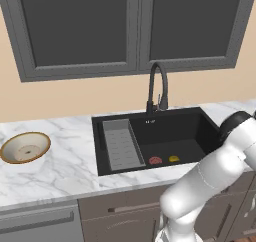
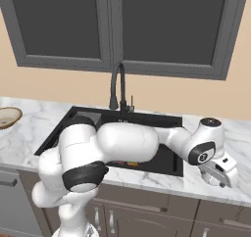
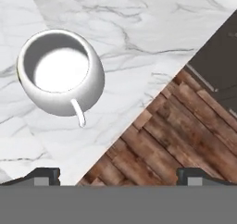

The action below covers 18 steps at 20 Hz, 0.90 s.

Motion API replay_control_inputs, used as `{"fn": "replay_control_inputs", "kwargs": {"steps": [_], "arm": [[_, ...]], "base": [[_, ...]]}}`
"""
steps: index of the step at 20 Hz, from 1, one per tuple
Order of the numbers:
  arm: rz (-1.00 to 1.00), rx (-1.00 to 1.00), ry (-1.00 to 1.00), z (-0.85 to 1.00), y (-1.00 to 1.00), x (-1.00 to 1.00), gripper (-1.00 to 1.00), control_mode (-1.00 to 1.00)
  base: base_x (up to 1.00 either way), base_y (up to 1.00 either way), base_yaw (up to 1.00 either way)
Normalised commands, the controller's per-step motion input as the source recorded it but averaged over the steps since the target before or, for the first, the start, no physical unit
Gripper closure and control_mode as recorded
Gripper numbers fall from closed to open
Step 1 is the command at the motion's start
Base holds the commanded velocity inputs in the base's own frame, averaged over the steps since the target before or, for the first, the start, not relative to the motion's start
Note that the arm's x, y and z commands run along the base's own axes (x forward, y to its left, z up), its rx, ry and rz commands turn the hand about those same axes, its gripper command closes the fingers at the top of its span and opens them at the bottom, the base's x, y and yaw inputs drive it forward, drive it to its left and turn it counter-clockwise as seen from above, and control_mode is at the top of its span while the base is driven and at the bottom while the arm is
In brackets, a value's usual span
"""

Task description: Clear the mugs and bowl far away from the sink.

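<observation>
**Now over a mug at the counter's edge, jaws wide**

Broadly, I see the veined white marble counter [image 1: 65, 171] running the full width, smooth and glossy, above dark brown drawer fronts. Sunk into it is the large black rectangular sink [image 1: 165, 136], matte, with a tall black gooseneck tap [image 1: 156, 88] behind and a grey ribbed rack insert [image 1: 120, 143] along its left side. My white arm reaches across to the right of the basin, and the two-finger gripper [image 2: 221, 175] hangs low over the counter's front edge there. Its dark finger tips [image 3: 46, 176] stand far apart at the hand view's bottom corners, holding nothing. Well left of the sink sits the wide shallow bowl [image 1: 25, 147], orange-brown at the rim, cream inside. Smallest, in the hand view, a glossy white rounded mug [image 3: 60, 72] stands upright on the marble near the edge, its thin curved handle pointing toward the fingers, with plank flooring beyond the counter's edge.
</observation>
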Motion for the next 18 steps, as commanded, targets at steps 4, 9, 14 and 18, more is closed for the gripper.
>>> {"fn": "replay_control_inputs", "kwargs": {"steps": [4,9,14,18], "arm": [[0.14,0.01,0.00,-0.37,0.00,0.15,-1.00,-1.00],[0.06,0.00,0.00,-0.38,0.13,0.33,-1.00,-1.00],[0.07,0.00,0.00,-0.37,0.02,0.40,-1.00,-1.00],[0.10,0.00,0.00,-0.35,-0.03,0.15,-1.00,-1.00]], "base": [[0.00,0.00,0.00],[0.00,0.00,0.00],[0.00,0.00,0.00],[0.00,0.00,0.00]]}}
